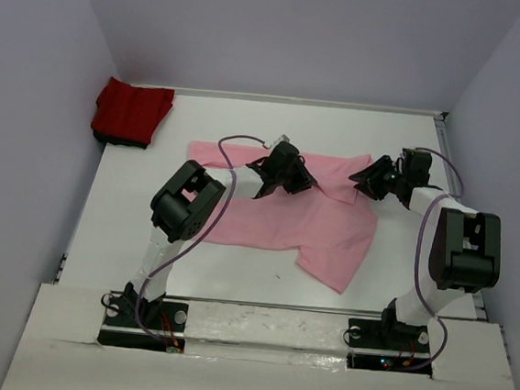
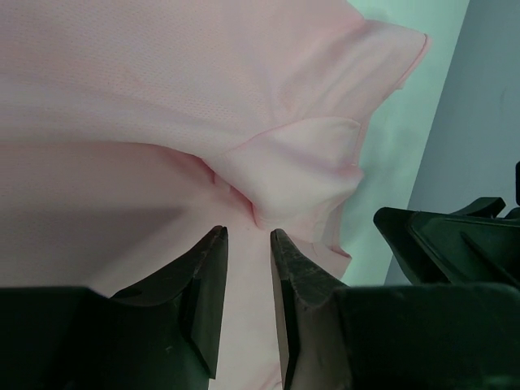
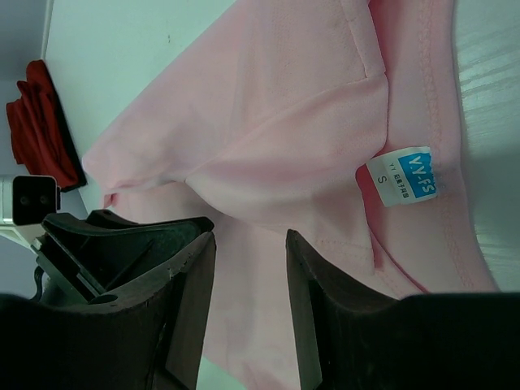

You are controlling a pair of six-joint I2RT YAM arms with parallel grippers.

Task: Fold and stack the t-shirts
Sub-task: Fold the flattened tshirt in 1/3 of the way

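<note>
The light pink t-shirt (image 1: 285, 220) lies spread across the middle of the white table, with a rumpled fold (image 2: 296, 166) along its far edge. Its neck label (image 3: 405, 175) faces up. My left gripper (image 1: 291, 175) hovers low over the far edge near the middle. Its jaws (image 2: 248, 240) are open with a narrow gap, and flat pink cloth (image 2: 122, 97) shows through it. My right gripper (image 1: 364, 182) is at the shirt's far right corner by the collar. It is also open (image 3: 248, 240) just above pink cloth (image 3: 276, 106). The deep red t-shirt (image 1: 132, 112) sits folded at the back left (image 3: 36, 130).
Grey walls close in the table (image 1: 413, 136) on the left, back and right. A metal rail (image 1: 446, 130) runs along its right edge. The two grippers are close together: the right one (image 2: 455, 236) shows in the left wrist view and the left one (image 3: 97, 236) in the right wrist view.
</note>
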